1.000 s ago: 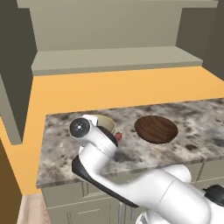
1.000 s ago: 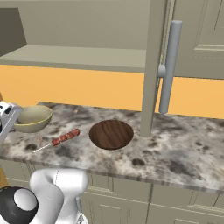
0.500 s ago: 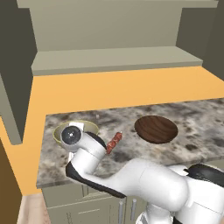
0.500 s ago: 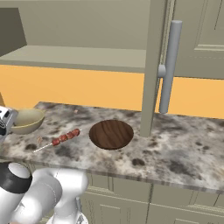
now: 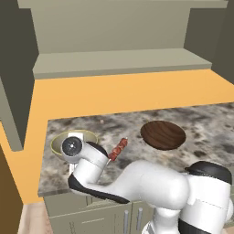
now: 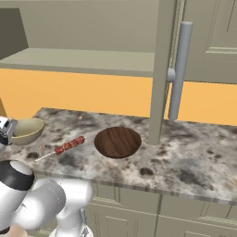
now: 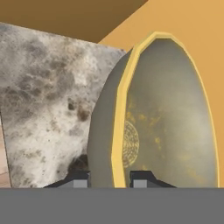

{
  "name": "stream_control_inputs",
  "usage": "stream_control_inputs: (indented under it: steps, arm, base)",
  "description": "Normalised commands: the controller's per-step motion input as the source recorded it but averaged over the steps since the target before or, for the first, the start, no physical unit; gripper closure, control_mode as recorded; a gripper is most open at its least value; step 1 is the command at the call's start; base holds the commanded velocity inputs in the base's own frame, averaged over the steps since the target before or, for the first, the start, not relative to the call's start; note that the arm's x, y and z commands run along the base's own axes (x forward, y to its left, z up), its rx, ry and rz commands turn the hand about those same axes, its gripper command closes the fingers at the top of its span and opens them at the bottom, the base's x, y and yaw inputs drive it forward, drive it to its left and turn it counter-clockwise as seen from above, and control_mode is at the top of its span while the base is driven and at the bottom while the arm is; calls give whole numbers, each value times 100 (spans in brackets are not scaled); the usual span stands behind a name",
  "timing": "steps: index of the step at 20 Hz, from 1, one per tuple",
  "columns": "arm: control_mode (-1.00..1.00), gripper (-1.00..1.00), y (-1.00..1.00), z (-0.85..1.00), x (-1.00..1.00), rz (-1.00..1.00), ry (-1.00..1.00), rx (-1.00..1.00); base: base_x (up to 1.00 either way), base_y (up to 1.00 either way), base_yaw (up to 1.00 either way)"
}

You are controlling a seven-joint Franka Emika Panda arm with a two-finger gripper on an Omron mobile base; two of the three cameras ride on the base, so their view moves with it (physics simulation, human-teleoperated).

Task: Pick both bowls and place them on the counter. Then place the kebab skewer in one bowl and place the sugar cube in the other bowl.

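- My gripper sat at the near rim of the deep bowl, one fingertip outside the wall and the other inside, yellow rim running up between them.
- The fingers straddled the rim with only the wall's thickness between them; I judged them pinching the bowl, though the tips were cut off low in the hand view.
- A rim pinch made sense here: the bowl is too wide to span, and the thin wall is the only graspable edge.
- The deep bowl was held above the counter near its left end, close to the orange surface behind (in the hand view it looked tilted, but that's the camera's roll).
- The shallow brown bowl already lay flat on the counter, apart from the deep bowl with the kebab skewer between them, meat end toward the brown bowl.
- The skewer lay flat on the stone, in neither bowl.
- A tiny pale speck near the stick's bare end was possibly the sugar cube; too small to be sure.
- Judgement: only the brown bowl was on the counter, so the deep bowl still had to be set down and released; the skewer and cube steps remained.
- Risk: pulling away without spreading the fingers could drag or tip the deep bowl.
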Motion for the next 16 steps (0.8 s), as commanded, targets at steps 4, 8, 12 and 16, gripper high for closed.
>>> stream_control_inputs:
  steps: [4,8,12,16]
  arm:
    - [-100,100,-2,-17,-1,0,0,0]
    - [-100,100,-4,-13,-2,0,1,0]
    - [-100,100,-5,-21,0,0,5,0]
    - [-100,100,0,-31,10,3,7,0]
  base:
    - [0,0,0]
    - [0,0,0]
    - [0,0,0]
    - [0,0,0]
